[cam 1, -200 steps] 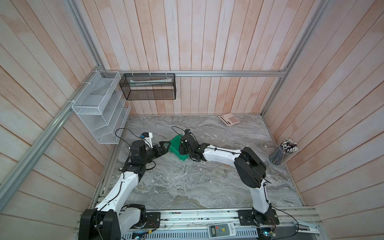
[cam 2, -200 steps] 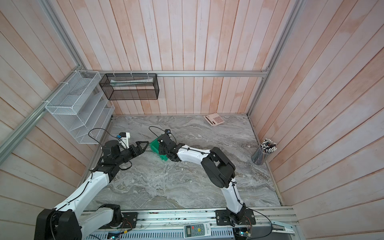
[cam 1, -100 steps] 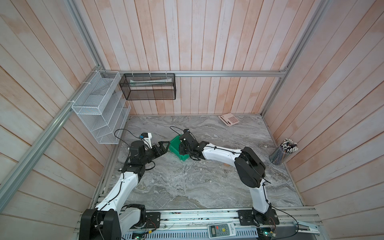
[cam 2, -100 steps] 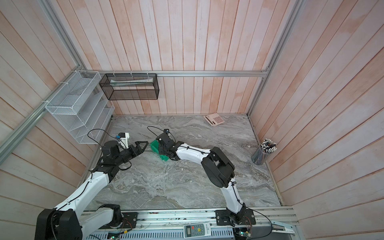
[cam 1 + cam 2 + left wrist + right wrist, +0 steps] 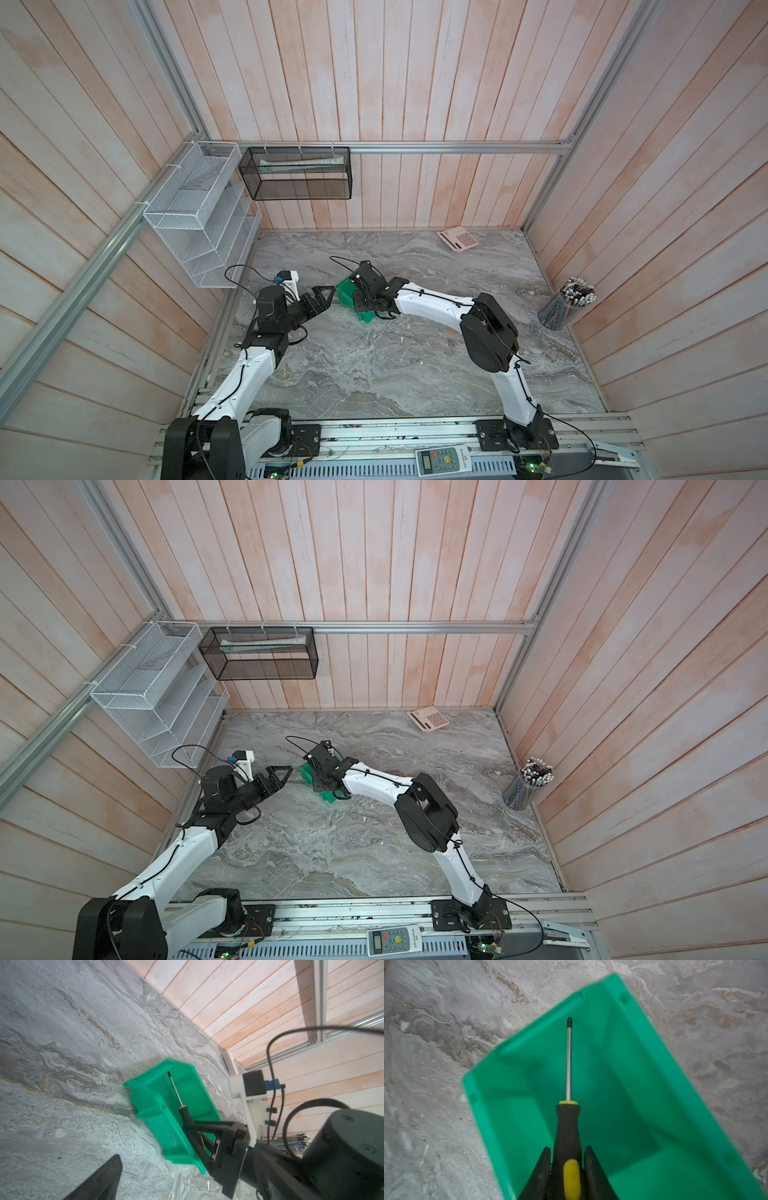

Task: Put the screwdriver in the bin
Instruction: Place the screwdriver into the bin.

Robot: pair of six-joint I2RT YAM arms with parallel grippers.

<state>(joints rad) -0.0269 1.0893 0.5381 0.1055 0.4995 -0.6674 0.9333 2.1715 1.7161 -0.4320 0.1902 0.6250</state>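
Left gripper [image 5: 324,296]: jaws spread wide with nothing between them. It hovers low over the table [image 5: 374,374], its tips just beside the bin's near end.
Bin [image 5: 345,289]: bright green, sitting on the table between the two arms. Its open top faces up, and its thick rim and sloped walls show in the left wrist view.
Screwdriver [image 5: 567,1118]: inside the bin's outline, above the floor. The shaft points along the bin toward its far wall and the handle is at the right arm's end.
Right gripper [image 5: 568,1153]: clamped tight on the rear of the screwdriver's handle, one finger on each side, reaching in over the bin's rim.
Far right: a pink calculator [image 5: 458,240] and a cup of pens [image 5: 565,305], both well apart from the work.
Step in hand: probably the placing itself, since the tool is carried in and not yet let go.
Contact: the tip may be clear of the green floor or resting on it; blur in the right wrist view leaves this unsettled.
Next move: calls for lowering a little if needed, opening the jaws, then lifting the fingers straight out without dragging the rim.
Look of the tool: black grip with a yellow collar and a yellow inset, thin bright shaft, dark cross-type tip. It is shorter than the bin is long.
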